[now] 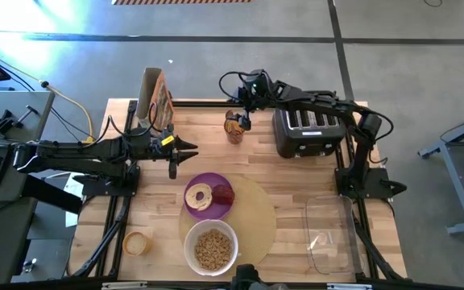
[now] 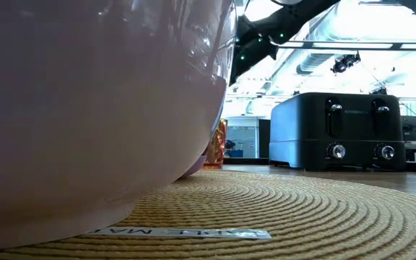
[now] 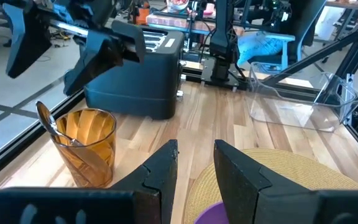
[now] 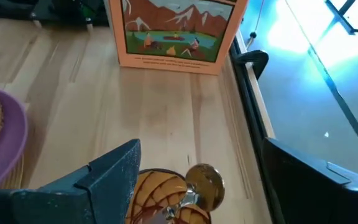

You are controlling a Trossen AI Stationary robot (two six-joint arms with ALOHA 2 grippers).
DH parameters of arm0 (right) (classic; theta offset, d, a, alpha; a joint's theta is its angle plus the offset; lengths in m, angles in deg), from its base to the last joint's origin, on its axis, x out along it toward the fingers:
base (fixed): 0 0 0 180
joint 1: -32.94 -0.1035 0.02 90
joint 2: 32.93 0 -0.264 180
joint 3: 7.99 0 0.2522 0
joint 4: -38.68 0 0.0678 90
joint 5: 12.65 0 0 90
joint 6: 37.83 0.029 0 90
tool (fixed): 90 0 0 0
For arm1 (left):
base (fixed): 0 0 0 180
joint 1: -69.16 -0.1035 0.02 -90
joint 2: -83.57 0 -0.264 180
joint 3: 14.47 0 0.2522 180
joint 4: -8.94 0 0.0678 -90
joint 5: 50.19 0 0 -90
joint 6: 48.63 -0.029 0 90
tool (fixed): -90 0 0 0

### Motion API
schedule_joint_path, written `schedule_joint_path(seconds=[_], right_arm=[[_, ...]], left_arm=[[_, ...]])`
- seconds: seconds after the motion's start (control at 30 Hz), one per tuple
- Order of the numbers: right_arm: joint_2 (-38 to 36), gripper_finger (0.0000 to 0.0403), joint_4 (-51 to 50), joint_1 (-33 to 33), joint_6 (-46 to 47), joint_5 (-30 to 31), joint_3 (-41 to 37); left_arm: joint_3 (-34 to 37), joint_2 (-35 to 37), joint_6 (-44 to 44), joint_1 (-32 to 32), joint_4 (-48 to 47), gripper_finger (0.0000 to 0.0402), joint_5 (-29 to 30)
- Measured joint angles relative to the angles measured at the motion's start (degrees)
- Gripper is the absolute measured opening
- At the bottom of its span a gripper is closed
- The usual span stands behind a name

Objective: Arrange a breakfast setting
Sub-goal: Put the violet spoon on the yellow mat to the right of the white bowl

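While the round tan woven mat [image 1: 252, 213] already carries the small purple plate [image 1: 210, 181] with the pale bagel [image 1: 198, 196] and red apple [image 1: 223, 195], and the white bowl [image 1: 211, 246] of brown cereal [image 1: 210, 250] sits at its near edge, the small metal spoon [image 4: 204, 182] is not yet laid out. It stands bowl-end up in an amber ribbed plastic cup [image 1: 234, 129] on the wooden desk [image 1: 296, 173], just beside the black four-slot toaster [image 1: 307, 131].

The right hand [image 1: 242, 113] hovers directly over that cup, fingers released and spread either side of the spoon, touching nothing. The left hand [image 1: 173, 158] waits near the plate's far edge, its fingers [image 3: 160, 174] parted a little and empty.

By my judgement the spoon is light, stiff and slippery, so a pinch on the rounded end or the neck just below it looks best. The cup seems light too and could tip or lift with the spoon if the pull is not straight up.
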State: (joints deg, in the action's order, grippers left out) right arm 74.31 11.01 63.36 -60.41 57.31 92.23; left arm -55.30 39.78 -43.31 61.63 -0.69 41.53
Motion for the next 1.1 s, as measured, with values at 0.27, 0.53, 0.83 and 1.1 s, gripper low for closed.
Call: schedule_joint_path(seconds=[0.27, 0.53, 0.83, 1.1], right_arm=[[3.5, 0.0316, 0.8, 0.0, -0.43, -0.01, 0.0], [4.09, 0.0314, 0.78, 0.14, -0.86, 0.13, -0.02], [4.1, 0.0261, -0.75, 0.35, -0.47, 0.18, -0.02], [4.31, 0.0214, -0.89, 0.21, 0.16, 1.53, -0.02]], left_arm=[[0.0, 0.0, 0.0, 0.0, -0.05, 0.0095, 0.0], [0.0, 0.0, 0.42, 0.01, -0.12, 0.0095, 0.0], [0.0, 0.0, 0.44, 0.02, -0.1, 0.0095, 0.0], [0.0, 0.02, 0.46, 0.02, -0.1, 0.0095, 0.0]])
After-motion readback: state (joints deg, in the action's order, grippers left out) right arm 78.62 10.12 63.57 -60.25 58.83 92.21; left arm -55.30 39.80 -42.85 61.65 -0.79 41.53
